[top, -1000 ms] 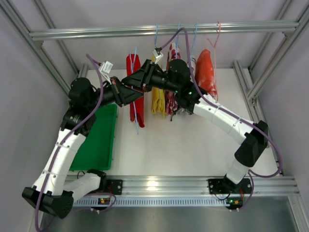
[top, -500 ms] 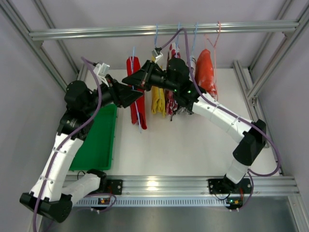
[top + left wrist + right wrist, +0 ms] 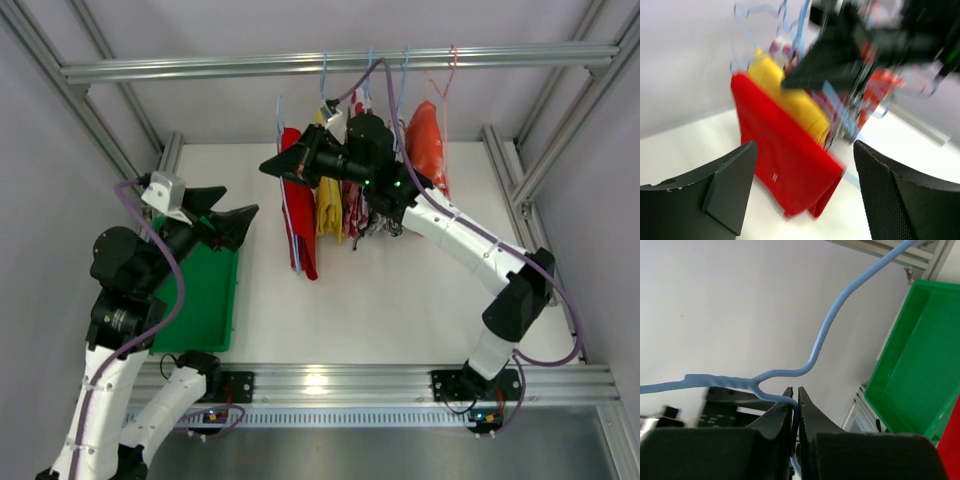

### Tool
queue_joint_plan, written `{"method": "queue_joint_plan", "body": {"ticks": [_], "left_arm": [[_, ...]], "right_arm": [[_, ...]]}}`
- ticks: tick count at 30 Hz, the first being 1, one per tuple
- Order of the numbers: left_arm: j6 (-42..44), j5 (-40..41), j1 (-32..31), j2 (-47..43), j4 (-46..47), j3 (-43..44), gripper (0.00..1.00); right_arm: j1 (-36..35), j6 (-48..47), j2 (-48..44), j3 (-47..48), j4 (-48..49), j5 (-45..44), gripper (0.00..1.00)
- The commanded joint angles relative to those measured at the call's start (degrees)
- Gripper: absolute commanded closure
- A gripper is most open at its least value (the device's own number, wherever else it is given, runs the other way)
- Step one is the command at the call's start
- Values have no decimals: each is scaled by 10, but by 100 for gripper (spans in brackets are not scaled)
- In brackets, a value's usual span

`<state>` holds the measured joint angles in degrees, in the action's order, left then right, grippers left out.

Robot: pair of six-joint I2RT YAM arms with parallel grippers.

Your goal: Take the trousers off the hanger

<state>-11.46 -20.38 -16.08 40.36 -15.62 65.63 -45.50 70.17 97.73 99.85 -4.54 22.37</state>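
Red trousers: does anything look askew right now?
Yes: the red trousers hang slanted on the blue hanger, unlike the straight yellow trousers. The right gripper pinches that hanger's wire; the left gripper is open, empty.

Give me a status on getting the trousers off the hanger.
Done: nothing yet. The red trousers are on their hanger, off the rail; the yellow trousers hang from the rail. In hand: the right gripper has its jaws shut on the blue hanger; the left gripper is open, empty and apart from the cloth. Left: probably grasp the red trousers with the left gripper and pull them off.
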Motion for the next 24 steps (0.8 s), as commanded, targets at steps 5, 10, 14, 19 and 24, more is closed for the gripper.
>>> {"method": "queue_joint_plan", "body": {"ticks": [5, 10, 14, 19, 24], "left_arm": [[101, 53, 3, -84, -69, -129, 18], [40, 13, 3, -106, 12, -209, 8], [1, 15, 2, -107, 88, -240, 1], [-14, 60, 1, -77, 145, -251, 1], [26, 97, -18, -54, 203, -266, 1]], "right_arm": [[7, 15, -18, 117, 79, -8, 100], [6, 20, -9, 144, 62, -18, 100], [6, 22, -11, 146, 56, -22, 100], [6, 41, -5, 152, 44, -34, 100], [6, 51, 7, 168, 6, -52, 100]]}}
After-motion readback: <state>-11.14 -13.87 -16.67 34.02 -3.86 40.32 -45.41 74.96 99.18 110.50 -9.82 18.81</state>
